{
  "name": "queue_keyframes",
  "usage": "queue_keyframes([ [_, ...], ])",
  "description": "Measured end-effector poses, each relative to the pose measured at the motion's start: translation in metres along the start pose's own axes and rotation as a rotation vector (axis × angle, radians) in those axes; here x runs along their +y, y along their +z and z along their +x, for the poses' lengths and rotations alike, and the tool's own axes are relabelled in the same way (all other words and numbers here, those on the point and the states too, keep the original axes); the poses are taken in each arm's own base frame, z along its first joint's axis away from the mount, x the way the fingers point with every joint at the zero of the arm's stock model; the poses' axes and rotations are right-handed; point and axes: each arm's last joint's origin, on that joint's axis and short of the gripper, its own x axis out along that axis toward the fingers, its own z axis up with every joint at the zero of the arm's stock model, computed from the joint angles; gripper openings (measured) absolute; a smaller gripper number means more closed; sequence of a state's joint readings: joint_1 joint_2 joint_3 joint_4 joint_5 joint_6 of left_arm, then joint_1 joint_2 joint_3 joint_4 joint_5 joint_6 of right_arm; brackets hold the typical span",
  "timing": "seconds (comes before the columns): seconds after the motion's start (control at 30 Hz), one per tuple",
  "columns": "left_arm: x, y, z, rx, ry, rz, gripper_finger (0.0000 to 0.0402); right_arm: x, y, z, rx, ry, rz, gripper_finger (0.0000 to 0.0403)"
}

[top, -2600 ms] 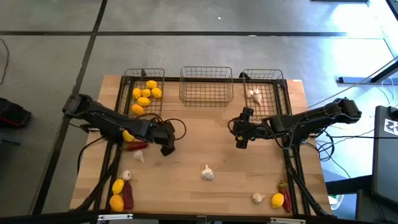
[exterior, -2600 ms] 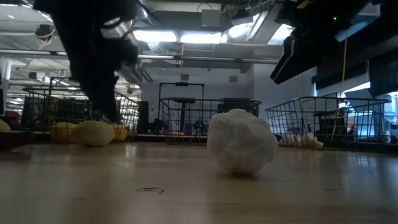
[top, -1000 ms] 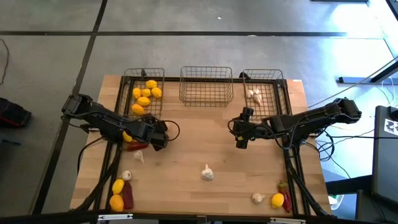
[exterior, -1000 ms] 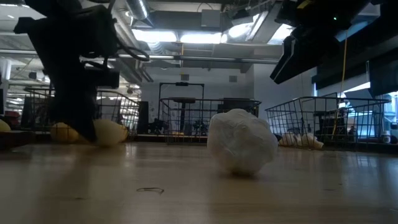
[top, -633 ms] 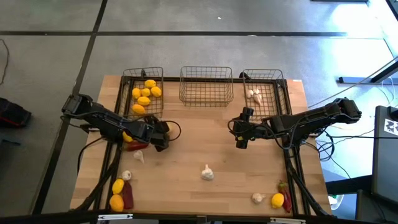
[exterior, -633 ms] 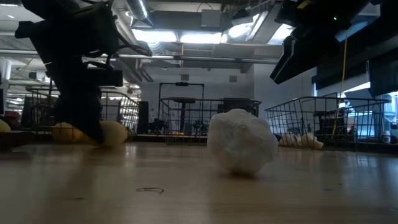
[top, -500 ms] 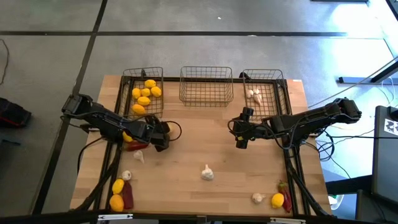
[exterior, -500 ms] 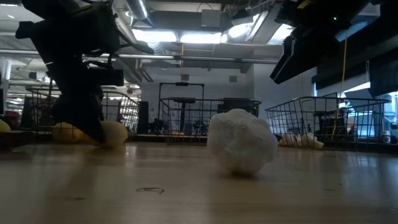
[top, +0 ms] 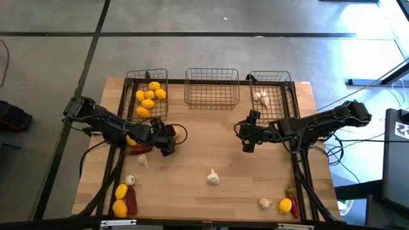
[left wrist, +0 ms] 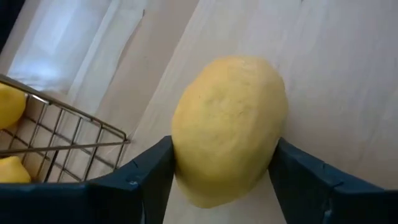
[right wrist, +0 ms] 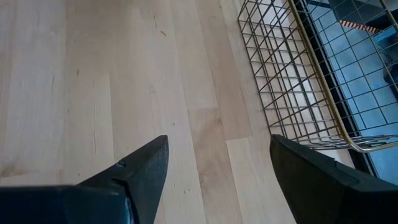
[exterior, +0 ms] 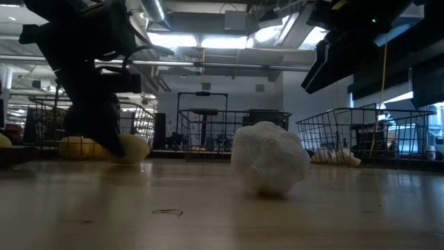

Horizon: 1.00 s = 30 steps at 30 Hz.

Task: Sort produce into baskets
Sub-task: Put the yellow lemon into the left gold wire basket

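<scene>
Wooden surface (top: 211,153), basket of lemons (top: 147,97) at its far left: my left end effector (left wrist: 217,180) brackets a lemon (left wrist: 229,127) just outside it, fingers at both flanks, contact uncertain; firm, waxy, likely roll-prone, so grip mid-girth; right end effector (right wrist: 217,168) hangs spread, empty.

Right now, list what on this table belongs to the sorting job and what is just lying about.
Belongs to the job:
- lemon between the left gripper fingers
- loose garlic bulb
- chili peppers
- left basket with lemons
- empty middle basket
- right basket with garlic

Lying about:
- black cables
</scene>
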State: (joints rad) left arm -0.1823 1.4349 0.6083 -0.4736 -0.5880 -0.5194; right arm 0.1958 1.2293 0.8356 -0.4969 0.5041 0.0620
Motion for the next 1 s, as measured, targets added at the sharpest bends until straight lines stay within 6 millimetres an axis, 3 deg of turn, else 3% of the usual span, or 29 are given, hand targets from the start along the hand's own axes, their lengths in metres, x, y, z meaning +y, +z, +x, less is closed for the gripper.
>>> queue_keyframes([
  [0.23, 0.0, 0.008, -0.006, -0.023, -0.014, -0.058, 0.0224, 0.0, 0.0, 0.0, -0.001, 0.0, 0.001, 0.0276],
  [0.53, 0.008, 0.039, -0.04, -0.157, -0.087, -0.087, 0.0224, 0.0, 0.0, 0.0, 0.001, 0.0, 0.009, 0.0275],
  [0.73, 0.027, 0.049, -0.071, -0.278, -0.15, -0.163, 0.0226, 0.0, 0.0, 0.0, 0.001, 0.0, 0.009, 0.0276],
  [1.0, 0.064, 0.041, -0.108, -0.409, -0.145, -0.295, 0.0228, 0.0, 0.0, 0.0, 0.0, 0.0, 0.011, 0.0276],
])
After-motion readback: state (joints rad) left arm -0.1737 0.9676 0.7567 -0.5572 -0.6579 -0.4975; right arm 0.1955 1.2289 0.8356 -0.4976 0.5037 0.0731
